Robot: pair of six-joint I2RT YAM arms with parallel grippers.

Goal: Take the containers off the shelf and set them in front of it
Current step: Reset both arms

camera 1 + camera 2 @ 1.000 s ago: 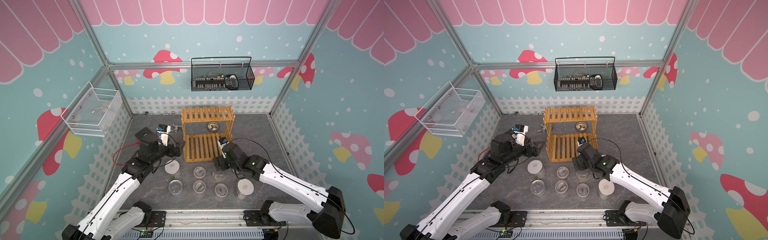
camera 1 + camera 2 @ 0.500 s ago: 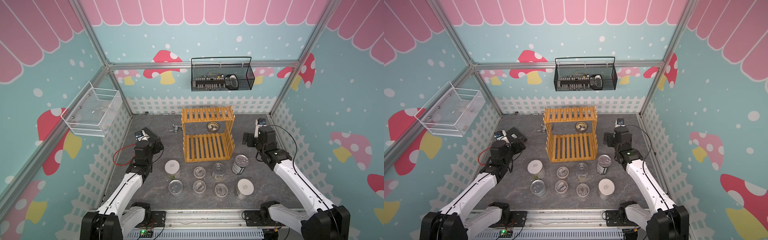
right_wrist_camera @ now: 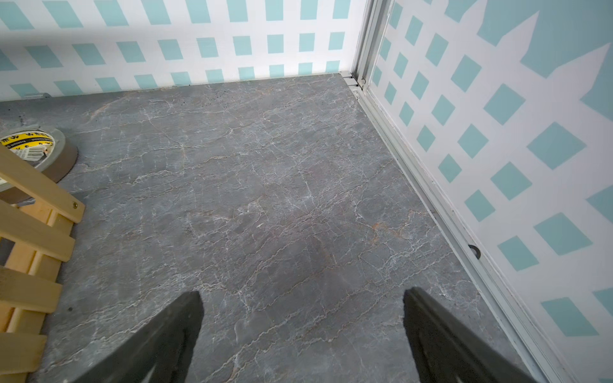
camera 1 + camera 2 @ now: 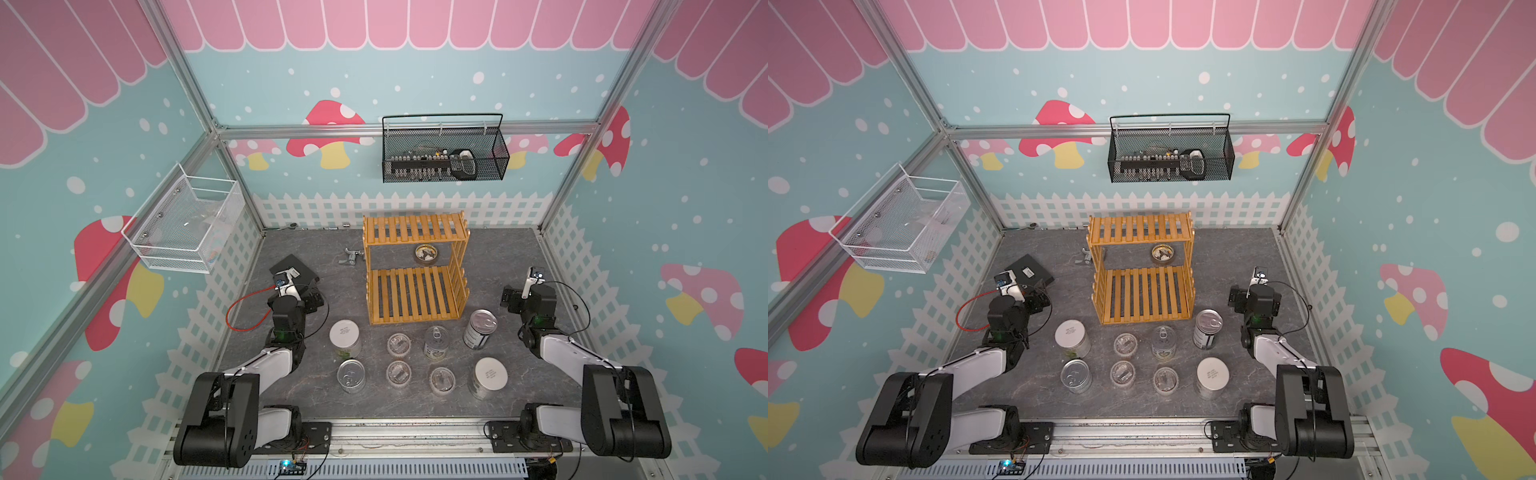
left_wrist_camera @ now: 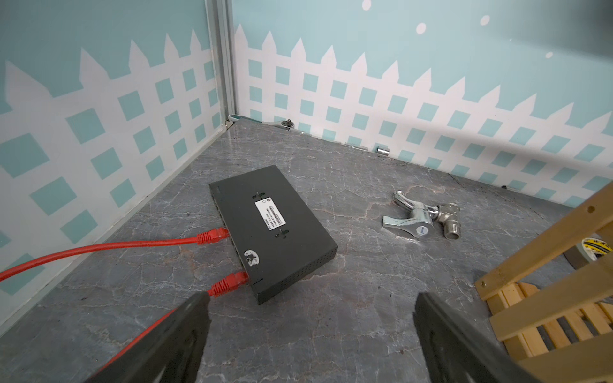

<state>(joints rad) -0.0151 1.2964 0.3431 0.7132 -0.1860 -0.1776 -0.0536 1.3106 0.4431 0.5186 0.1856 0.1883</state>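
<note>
The wooden shelf (image 4: 415, 282) (image 4: 1144, 286) stands mid-table with both slatted tiers bare. Several containers stand in two rows on the floor in front of it: a white-lidded jar (image 4: 345, 338), a clear jar (image 4: 399, 344), two pull-tab tins (image 4: 436, 341) (image 4: 480, 328), then a tin (image 4: 351, 375), two clear jars (image 4: 398, 372) (image 4: 441, 379) and a white-lidded jar (image 4: 486, 377). My left gripper (image 4: 311, 296) (image 5: 308, 298) hovers open left of the shelf. Right of the shelf, my right gripper (image 4: 508, 297) (image 3: 302, 295) is open over bare floor.
A black network switch (image 5: 272, 228) with red cables (image 5: 99, 248) lies at the left. A metal tap (image 5: 421, 219) lies beyond it. A tape roll (image 3: 33, 149) sits on the floor under the upper tier. A black wire basket (image 4: 444, 162) and a white mesh basket (image 4: 187, 224) hang on the walls.
Both arms have drawn back from the shelf front to the two sides. The right gripper left a pull-tab tin standing at the shelf's right front corner.
</note>
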